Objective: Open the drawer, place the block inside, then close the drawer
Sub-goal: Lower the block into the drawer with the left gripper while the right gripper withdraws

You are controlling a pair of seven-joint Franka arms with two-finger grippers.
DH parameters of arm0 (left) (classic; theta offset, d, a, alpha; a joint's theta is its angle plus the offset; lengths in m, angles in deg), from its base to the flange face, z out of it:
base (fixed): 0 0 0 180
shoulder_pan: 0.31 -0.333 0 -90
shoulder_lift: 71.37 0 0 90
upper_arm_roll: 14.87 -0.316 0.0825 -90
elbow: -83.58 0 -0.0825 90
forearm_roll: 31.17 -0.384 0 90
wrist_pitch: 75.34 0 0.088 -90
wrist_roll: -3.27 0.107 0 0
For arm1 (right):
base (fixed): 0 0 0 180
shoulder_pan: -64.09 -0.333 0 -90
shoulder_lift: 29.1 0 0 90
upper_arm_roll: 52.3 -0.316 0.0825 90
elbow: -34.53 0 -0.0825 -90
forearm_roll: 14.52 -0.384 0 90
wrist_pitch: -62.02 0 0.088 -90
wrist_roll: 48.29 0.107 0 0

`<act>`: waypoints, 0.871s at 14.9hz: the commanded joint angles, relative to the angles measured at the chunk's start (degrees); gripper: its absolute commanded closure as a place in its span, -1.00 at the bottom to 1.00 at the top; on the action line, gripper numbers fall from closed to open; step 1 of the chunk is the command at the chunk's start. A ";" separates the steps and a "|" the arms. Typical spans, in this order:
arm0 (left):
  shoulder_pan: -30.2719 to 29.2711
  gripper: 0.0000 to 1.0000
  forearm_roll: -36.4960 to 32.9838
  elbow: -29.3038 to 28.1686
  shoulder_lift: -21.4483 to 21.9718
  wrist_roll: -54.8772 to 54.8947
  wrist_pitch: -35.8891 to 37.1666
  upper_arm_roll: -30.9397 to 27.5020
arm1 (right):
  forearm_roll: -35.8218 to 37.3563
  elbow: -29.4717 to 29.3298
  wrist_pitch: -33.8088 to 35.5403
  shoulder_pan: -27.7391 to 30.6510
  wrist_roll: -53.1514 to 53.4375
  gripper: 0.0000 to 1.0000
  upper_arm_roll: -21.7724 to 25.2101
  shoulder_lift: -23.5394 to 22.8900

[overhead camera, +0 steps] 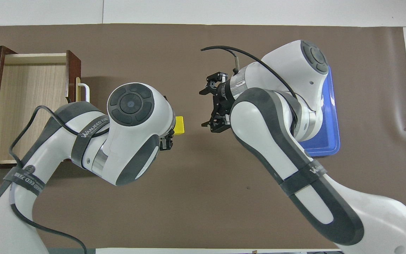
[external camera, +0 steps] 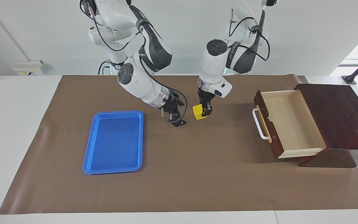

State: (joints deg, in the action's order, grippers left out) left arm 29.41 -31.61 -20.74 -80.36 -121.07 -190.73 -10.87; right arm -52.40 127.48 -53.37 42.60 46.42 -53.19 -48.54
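At frame centre in the facing view, the left gripper [external camera: 206,112] is clamping the block [external camera: 198,112] for carriage toward the drawer [external camera: 291,123], standing open at the frame's right edge. The right gripper [external camera: 175,119] is hanging spread and empty just beside it.

Left claw [external camera: 204,112] clenched — right claw [external camera: 175,119] agape

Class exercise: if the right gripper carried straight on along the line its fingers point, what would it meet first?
The right gripper, open and holding nothing, points steeply down toward the brown mat between the blue tray and the block. Probably bare mat first; depth is uncertain.
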 commanded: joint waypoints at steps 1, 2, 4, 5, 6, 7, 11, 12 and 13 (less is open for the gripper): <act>-5.88 1.00 1.49 -0.18 6.07 7.68 5.42 -0.14 | 2.35 0.48 4.98 4.69 -5.91 -1.00 -0.35 2.20; -8.60 1.00 2.98 -0.27 7.92 10.40 6.56 -0.14 | 4.37 0.39 6.83 6.36 -9.16 -1.00 -0.35 2.82; -14.93 1.00 5.88 0.17 9.95 17.34 9.46 -0.31 | 8.41 0.39 11.04 9.09 -16.45 -1.00 -0.35 4.22; -18.00 1.00 6.85 1.21 10.22 20.68 11.04 -0.31 | 10.61 0.39 12.98 10.23 -20.14 -1.00 -0.35 5.01; -20.99 1.00 7.03 1.66 10.13 23.15 12.36 -0.40 | 13.59 0.39 14.83 11.20 -24.70 -1.00 -0.35 5.98; -23.55 1.00 7.03 1.66 10.13 25.87 12.81 -0.40 | 17.27 0.30 16.85 11.99 -29.36 -1.00 -0.35 6.86; -32.34 1.00 7.91 1.05 10.22 36.77 12.11 -0.40 | 28.09 0.30 22.57 15.42 -49.39 -1.00 -0.35 11.07; -33.67 1.00 8.00 0.44 10.40 39.49 11.76 -0.40 | 30.82 0.39 23.36 16.30 -54.92 -1.00 -0.35 12.21; -34.81 1.00 8.00 -0.35 10.48 41.61 11.06 -0.40 | 32.84 0.39 23.98 17.27 -60.11 -1.00 -0.35 13.27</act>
State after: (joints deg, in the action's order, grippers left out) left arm -2.93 -24.96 -19.80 -70.31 -83.86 -179.17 -12.03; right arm -23.68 127.24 -30.86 57.71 -3.91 -52.82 -37.98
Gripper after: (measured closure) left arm 0.445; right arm 0.000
